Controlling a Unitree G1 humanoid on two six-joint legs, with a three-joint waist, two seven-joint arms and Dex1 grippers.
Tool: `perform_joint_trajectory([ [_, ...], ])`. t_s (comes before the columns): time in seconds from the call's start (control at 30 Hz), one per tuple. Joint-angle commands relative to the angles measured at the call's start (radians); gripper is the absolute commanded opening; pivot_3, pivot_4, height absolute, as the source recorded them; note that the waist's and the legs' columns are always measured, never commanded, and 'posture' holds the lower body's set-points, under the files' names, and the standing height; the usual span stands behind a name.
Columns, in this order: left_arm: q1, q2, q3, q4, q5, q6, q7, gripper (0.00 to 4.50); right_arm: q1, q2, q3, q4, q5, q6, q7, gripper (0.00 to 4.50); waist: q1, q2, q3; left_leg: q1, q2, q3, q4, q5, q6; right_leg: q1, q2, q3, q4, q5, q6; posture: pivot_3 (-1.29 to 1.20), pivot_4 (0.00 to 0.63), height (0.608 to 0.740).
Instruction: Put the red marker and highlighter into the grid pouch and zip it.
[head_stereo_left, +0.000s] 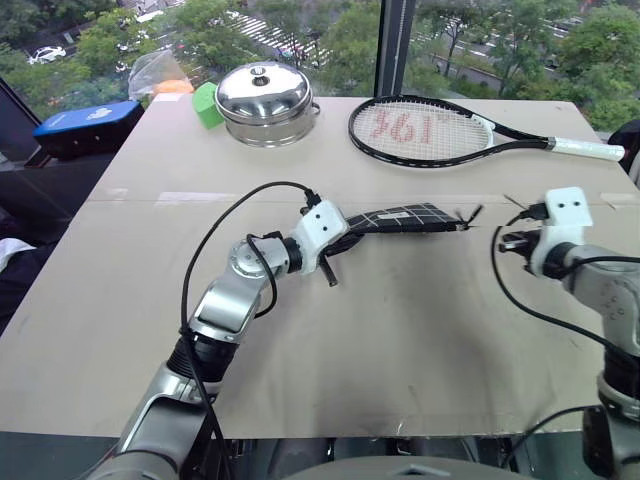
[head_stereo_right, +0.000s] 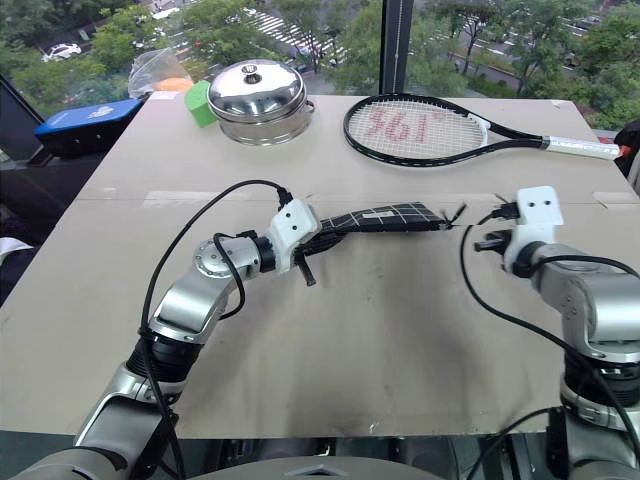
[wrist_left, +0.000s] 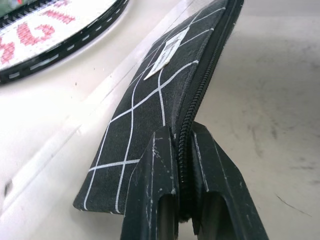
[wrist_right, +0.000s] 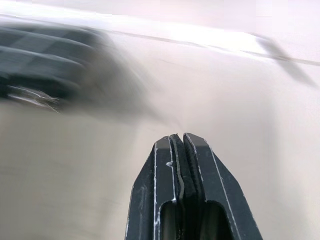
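Note:
The grid pouch (head_stereo_left: 408, 217), black with white lines and a small white label (wrist_left: 167, 52), is held out level just above the table. My left gripper (wrist_left: 182, 132) is shut on the pouch's left end, with the fingers clamping its zipper edge. The zipper teeth look closed along the stretch seen in the left wrist view. A black pull cord (head_stereo_left: 468, 214) sticks out at the pouch's right end. My right gripper (head_stereo_left: 506, 240) hovers to the right of the pouch, apart from it, shut (wrist_right: 178, 136) with nothing between its fingers. The red marker and the highlighter are hidden or out of view.
At the back of the beige table (head_stereo_left: 420, 330) stand a steel pot with a lid (head_stereo_left: 265, 100) and a tennis racket (head_stereo_left: 430, 130). A green object (head_stereo_left: 207, 104) and a plastic bag (head_stereo_left: 158, 72) sit at the back left corner, beside a blue box (head_stereo_left: 85, 124).

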Motion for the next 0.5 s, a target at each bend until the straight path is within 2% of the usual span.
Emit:
perform_joint_trajectory([
  [0.03, -0.004, 0.0, -0.027, 0.0, 0.028, -0.09, -0.015, 0.0, 0.035, 0.019, 0.02, -0.109, 0.059, -0.082, 0.076, 0.01, 0.0, 0.0, 0.0, 0.0, 0.0, 0.0, 0.0, 0.0, 0.0, 0.0, 0.001, 0.0, 0.0, 0.0, 0.0, 0.0, 0.15, 0.74],
  [0.1, 0.009, -0.004, -0.026, -0.003, -0.008, -0.09, -0.059, 0.0, 0.083, 0.02, 0.048, -0.136, 0.075, -0.255, 0.17, 0.01, 0.003, 0.001, 0.0, 0.0, 0.001, -0.002, -0.001, 0.0, 0.0, 0.0, 0.002, -0.001, 0.0, 0.0, 0.0, 0.0, 0.15, 0.74],
  [0.13, 0.02, -0.009, -0.012, -0.008, -0.037, -0.086, -0.073, 0.0, 0.105, 0.004, 0.057, -0.141, 0.087, -0.277, 0.207, 0.01, 0.003, 0.001, 0.0, 0.0, 0.001, -0.002, -0.001, 0.0, 0.0, 0.0, 0.002, 0.0, 0.0, 0.0, 0.0, 0.0, 0.15, 0.74],
  [0.23, 0.081, 0.012, 0.047, -0.038, -0.129, -0.07, -0.13, 0.89, 0.222, -0.077, 0.06, -0.178, 0.076, -0.401, 0.314, 0.67, 0.008, 0.001, 0.001, -0.001, 0.001, -0.001, 0.0, 0.0, 0.0, 0.0, 0.001, 0.0, -0.001, 0.0, 0.0, 0.0, 0.15, 0.74],
  [0.27, 0.101, 0.026, 0.068, -0.054, -0.159, -0.057, -0.149, 1.21, 0.262, -0.088, 0.04, -0.188, 0.09, -0.446, 0.349, 1.09, 0.007, 0.0, 0.001, -0.001, 0.002, -0.001, 0.0, 0.0, 0.0, 0.0, -0.001, 0.0, -0.002, 0.0, 0.001, 0.0, 0.15, 0.74],
  [0.33, 0.171, 0.071, 0.153, -0.113, -0.275, 0.014, -0.201, 2.28, 0.376, -0.088, -0.06, -0.203, 0.14, -0.534, 0.431, 2.13, 0.007, -0.001, 0.001, -0.002, 0.001, 0.0, 0.0, 0.0, 0.0, 0.0, -0.002, 0.0, -0.002, -0.001, 0.001, 0.0, 0.15, 0.74],
  [0.4, 0.27, 0.139, 0.252, -0.174, -0.396, 0.085, -0.269, 3.09, 0.524, -0.092, -0.164, -0.222, 0.166, -0.649, 0.535, 2.93, 0.007, -0.001, 0.001, -0.002, 0.001, -0.001, 0.001, -0.001, 0.001, 0.0, -0.003, 0.0, -0.002, -0.001, 0.001, 0.0, 0.15, 0.74],
  [0.5, 0.408, 0.221, 0.364, -0.241, -0.499, 0.142, -0.317, 4.48, 0.704, -0.086, -0.299, -0.208, 0.183, -0.8, 0.662, 4.43, 0.007, 0.001, 0.002, 0.0, 0.002, 0.0, 0.0, -0.001, 0.001, 0.001, -0.003, 0.0, -0.002, -0.002, 0.003, 0.0, 0.15, 0.74],
])
